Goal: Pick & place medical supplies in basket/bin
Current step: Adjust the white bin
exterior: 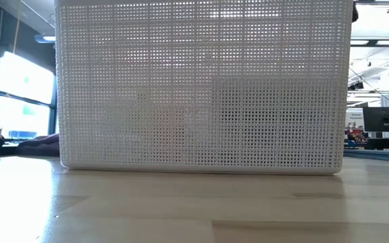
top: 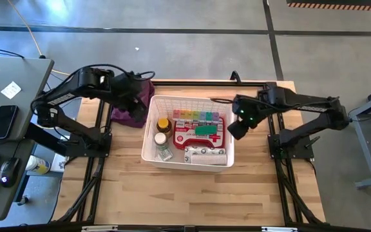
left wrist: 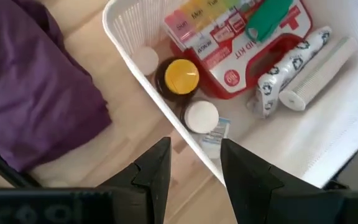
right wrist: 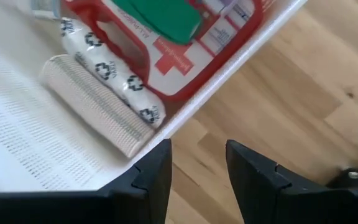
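White basket (top: 152, 138) at table centre, holds all supplies: rainbow pill organizer (top: 196, 116) at 12 o'clock, red first-aid pouch (top: 195, 134) centre with green tube (top: 206, 129) on top, amber bottle (top: 164, 124) at 9, beige roll (right wrist: 95, 106) at 5. Left gripper (left wrist: 194, 165) at basket's 9 o'clock rim, fingers apart, empty. Right gripper (right wrist: 197, 163) at 3 o'clock rim, fingers apart, empty. Purple cloth (top: 133, 106) at 10, outside.

Lighting's decent from where I sit, even overhead light, soft shadows under the arms on the table (top: 192, 193). Low cam is backlit: windows (exterior: 19, 88) blow out bright, basket (exterior: 201, 88) wall goes greyish. Wrist cams slightly soft, esp. the purple cloth (left wrist: 36, 87) + close fingers (right wrist: 154, 174).
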Controlling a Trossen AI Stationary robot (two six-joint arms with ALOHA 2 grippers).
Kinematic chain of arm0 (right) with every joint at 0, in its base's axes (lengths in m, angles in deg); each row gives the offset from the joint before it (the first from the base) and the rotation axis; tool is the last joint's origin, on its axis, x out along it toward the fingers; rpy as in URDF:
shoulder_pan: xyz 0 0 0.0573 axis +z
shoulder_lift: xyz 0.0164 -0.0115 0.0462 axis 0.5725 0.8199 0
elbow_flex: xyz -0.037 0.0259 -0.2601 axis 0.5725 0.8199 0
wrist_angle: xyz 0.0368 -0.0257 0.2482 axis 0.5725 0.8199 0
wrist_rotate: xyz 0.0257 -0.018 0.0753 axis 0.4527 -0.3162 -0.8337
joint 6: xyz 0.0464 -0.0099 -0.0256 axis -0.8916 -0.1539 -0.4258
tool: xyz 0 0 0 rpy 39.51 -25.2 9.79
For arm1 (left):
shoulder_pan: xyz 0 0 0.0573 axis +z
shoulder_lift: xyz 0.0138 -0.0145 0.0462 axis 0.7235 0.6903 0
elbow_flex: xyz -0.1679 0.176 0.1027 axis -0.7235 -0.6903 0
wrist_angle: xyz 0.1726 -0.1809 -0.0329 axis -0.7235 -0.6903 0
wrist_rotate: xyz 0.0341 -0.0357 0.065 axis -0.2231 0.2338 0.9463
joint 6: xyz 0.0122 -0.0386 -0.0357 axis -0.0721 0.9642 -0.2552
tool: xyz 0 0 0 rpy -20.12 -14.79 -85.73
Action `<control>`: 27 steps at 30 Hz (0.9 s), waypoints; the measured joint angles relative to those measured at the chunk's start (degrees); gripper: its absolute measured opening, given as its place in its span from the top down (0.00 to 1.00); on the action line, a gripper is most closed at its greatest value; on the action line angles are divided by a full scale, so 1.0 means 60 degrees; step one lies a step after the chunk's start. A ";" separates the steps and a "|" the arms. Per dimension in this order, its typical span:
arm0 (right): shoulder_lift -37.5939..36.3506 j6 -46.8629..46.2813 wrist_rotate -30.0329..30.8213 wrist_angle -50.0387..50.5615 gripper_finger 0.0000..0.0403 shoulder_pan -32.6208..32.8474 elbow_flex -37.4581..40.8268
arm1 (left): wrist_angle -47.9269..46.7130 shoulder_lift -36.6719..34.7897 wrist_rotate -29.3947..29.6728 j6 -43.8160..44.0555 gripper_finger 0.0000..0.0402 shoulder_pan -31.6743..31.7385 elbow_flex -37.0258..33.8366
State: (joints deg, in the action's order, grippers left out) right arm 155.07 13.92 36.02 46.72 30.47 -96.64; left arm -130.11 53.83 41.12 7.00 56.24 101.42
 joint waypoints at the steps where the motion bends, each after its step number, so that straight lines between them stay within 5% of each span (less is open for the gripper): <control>1: -0.0166 -0.0174 -0.0002 -0.0155 0.65 0.0093 0.0176 | 0.0007 -0.0088 -0.0028 0.0056 0.57 -0.0057 -0.0059; 19: -0.2286 -0.2017 0.1099 -0.0747 0.65 0.1608 0.1616 | 0.0071 -0.1211 -0.0113 -0.0127 0.57 -0.1940 -0.4109; 27: -0.2257 -0.1858 0.1099 -0.0770 0.65 0.1872 0.1623 | 0.1869 -0.1051 -0.0748 -0.0134 0.57 -0.2564 -0.5184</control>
State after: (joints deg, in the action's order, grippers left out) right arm 141.53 2.77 42.61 42.10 41.70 -86.90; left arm -118.89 47.52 36.63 6.20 40.86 70.32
